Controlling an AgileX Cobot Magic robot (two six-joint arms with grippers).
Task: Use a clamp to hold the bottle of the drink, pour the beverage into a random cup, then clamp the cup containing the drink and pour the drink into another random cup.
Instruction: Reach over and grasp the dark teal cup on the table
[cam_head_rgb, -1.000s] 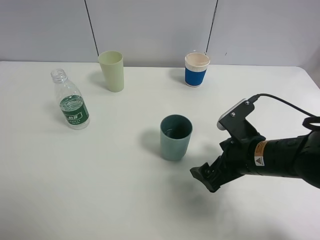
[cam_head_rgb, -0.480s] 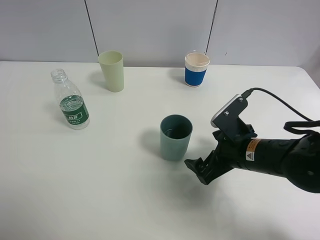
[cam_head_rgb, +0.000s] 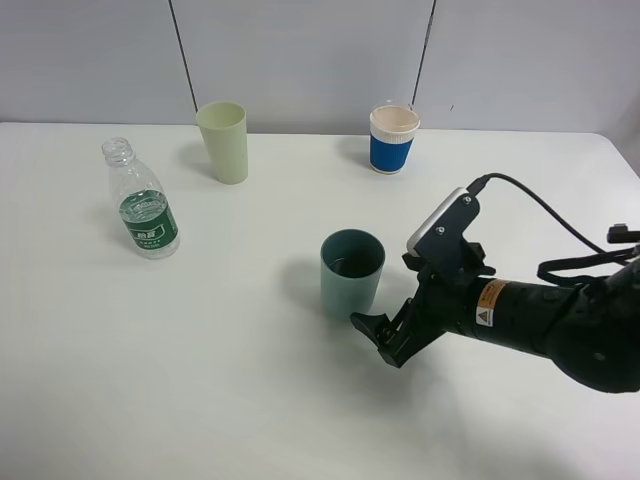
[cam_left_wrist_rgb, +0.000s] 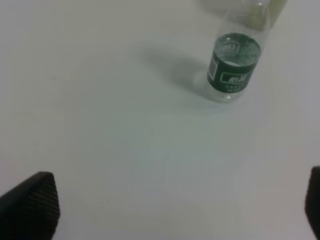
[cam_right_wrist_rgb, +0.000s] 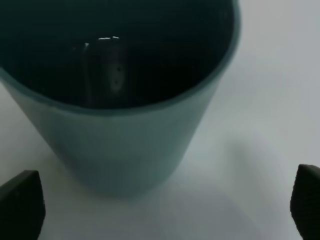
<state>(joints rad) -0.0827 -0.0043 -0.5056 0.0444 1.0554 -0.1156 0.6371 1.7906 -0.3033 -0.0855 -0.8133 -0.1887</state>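
On the left of the white table (cam_head_rgb: 200, 390) stands an uncapped clear bottle (cam_head_rgb: 141, 210) with a green label, upright. The left claw (cam_left_wrist_rgb: 172, 209) hangs over bare table near it, spread wide with nothing between its tips. Behind and to the right of the bottle a pale green cup (cam_head_rgb: 224, 142) stands upright near the back edge. Around the middle sits a teal cup (cam_head_rgb: 351, 273), upright, with a little liquid glinting inside. Farther back to the right is a blue and white paper cup (cam_head_rgb: 393, 139). The right claw (cam_head_rgb: 384, 340) is low, just beside the teal cup's near right side, its tips wide apart and gripping nothing.
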